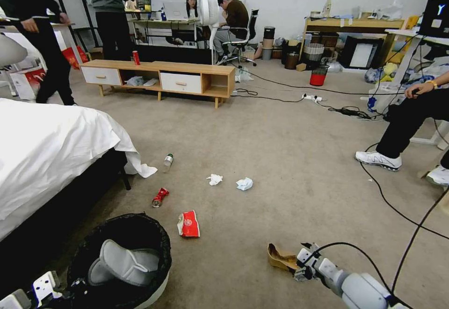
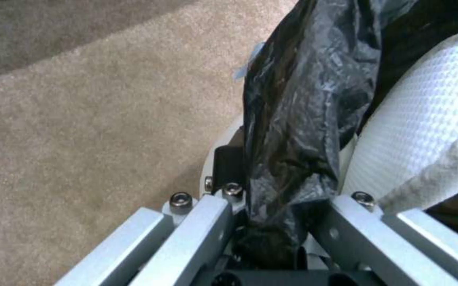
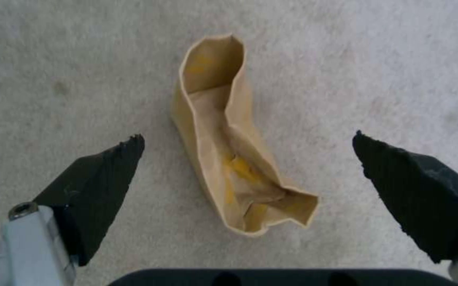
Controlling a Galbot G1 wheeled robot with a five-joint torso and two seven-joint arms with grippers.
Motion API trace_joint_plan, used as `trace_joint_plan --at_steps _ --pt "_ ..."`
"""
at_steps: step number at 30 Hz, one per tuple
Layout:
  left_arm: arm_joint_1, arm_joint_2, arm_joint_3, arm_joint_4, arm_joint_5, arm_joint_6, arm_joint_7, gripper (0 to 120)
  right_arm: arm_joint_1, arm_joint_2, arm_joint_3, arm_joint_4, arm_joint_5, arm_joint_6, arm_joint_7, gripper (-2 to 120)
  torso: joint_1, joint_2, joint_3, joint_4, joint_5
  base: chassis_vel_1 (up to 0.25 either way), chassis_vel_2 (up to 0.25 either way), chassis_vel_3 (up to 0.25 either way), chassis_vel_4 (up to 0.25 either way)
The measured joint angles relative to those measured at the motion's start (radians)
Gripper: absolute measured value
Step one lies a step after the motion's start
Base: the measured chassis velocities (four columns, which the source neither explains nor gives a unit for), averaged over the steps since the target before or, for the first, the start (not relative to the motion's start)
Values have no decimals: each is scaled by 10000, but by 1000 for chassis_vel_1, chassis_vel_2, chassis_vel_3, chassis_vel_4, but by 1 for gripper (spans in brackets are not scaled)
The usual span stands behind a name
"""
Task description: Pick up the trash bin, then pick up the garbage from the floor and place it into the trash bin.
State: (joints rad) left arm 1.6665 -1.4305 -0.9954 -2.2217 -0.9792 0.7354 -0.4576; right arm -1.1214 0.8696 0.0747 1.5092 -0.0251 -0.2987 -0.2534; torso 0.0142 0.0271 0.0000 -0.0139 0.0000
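My right tool (image 3: pixel 247 139) hangs spread wide over the crumpled tan cardboard tray (image 3: pixel 229 139) — left tool (image 2: pixel 279 222) clamping the black-lined, white-rimmed round bin (image 1: pixel 122 257) ready nearby.

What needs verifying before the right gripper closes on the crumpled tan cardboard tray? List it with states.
1. Right gripper open, fingers either side of the crumpled tan cardboard tray: ok.
2. Tray lying free on the carpet, nothing on it: ok.
3. Fingertips low enough to grip: cannot tell.
4. Left gripper clamped on the rim of the round trash bin with black plastic liner: ok.
5. Room in the bin beside the white waffle-weave slipper: ok.
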Motion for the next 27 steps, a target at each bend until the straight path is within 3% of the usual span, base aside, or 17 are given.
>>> trace_joint_plan --at_steps 27 --pt "179 -98 -245 -78 55 -50 69 1 2044 1175 -1903 -3470 -30 996 640 100 0 0 0 -1 0 0 0 0 0"
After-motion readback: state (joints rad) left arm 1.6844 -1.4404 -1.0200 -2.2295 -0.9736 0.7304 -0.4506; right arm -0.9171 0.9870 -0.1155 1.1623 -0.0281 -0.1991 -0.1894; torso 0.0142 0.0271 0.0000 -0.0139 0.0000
